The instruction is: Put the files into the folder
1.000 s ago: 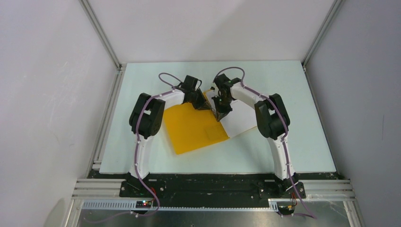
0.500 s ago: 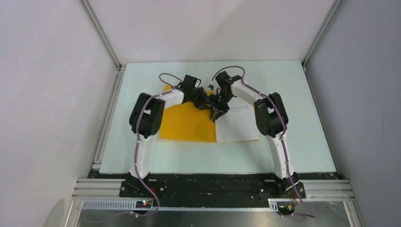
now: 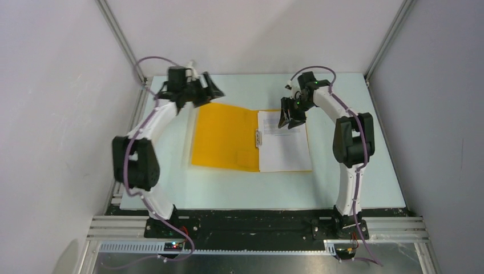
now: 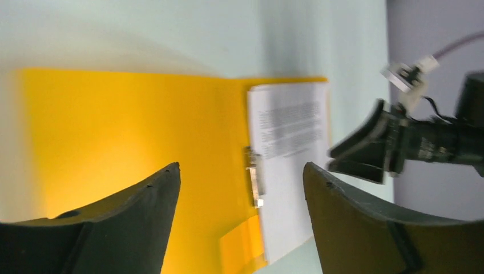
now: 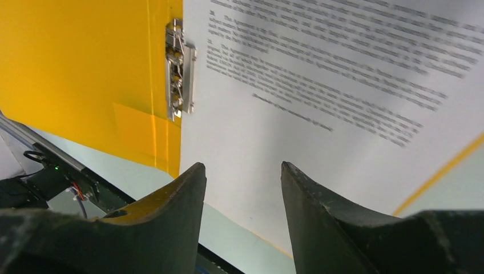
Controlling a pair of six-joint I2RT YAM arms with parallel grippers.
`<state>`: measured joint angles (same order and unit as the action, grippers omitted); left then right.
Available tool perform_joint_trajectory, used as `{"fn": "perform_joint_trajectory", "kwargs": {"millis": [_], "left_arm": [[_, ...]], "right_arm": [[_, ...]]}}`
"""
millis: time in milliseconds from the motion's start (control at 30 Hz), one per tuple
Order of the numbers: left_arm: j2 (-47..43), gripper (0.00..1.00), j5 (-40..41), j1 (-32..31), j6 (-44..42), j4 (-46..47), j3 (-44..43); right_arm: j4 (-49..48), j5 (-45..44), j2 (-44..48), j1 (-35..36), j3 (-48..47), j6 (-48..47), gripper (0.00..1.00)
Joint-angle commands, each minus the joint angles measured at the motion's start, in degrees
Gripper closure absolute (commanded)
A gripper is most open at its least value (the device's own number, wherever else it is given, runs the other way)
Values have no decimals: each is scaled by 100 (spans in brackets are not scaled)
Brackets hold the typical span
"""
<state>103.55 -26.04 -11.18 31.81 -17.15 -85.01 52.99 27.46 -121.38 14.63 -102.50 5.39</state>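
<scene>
The files [image 3: 284,142] lie flat on 1 half of the opened folder [image 3: 222,137], directly beneath the right gripper [image 5: 242,165]. Its jaws are spread and hold nothing, hovering over the printed sheet near its far end. The metal clip [image 5: 180,71] at the spine sits just off this gripper's left finger; whether it clamps the paper I cannot tell. The left gripper [image 4: 241,170] hangs raised with its 2 fingers wide apart and empty, and the bare orange flap spreads out below and ahead of it. By my reading the loading step looks done, and what remains is only to draw the arms back, leaving the folder open. That calls for 1 finger to slip under the flap's free outer edge — the edge on the left gripper's side — stands a little raised off the table [image 3: 342,91]. The right gripper still has to clear the sheet. The 2 grippers are well apart, with bare table beside each outer edge.
</scene>
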Motion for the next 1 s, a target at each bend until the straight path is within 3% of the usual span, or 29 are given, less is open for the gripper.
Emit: {"fn": "perform_joint_trajectory", "kwargs": {"millis": [0,100,300,433,500,700,967], "left_arm": [[-693,14,800,908,-926,-612,1023],[-742,11,886,1436,-982,-698,1460],[-424,11,135,2177,-654,-435,1933],[-106,24,221,2387,-483,-303,2120],[129,29,-237,2369,-487,-254,2139],[590,27,-2352,1795,-707,-42,1562],[-10,22,-3600,1198,-1125,35,1091]], "right_arm": [[-71,40,641,-320,329,-492,42],[-113,-26,715,-758,577,-654,36],[-214,-279,615,-1356,978,-753,35],[-285,-454,418,-1409,1217,-953,41],[-306,-410,277,-1410,1269,-965,42],[-304,-213,-148,-1388,1038,-1150,42],[-225,37,-588,-1379,635,-1323,40]]}}
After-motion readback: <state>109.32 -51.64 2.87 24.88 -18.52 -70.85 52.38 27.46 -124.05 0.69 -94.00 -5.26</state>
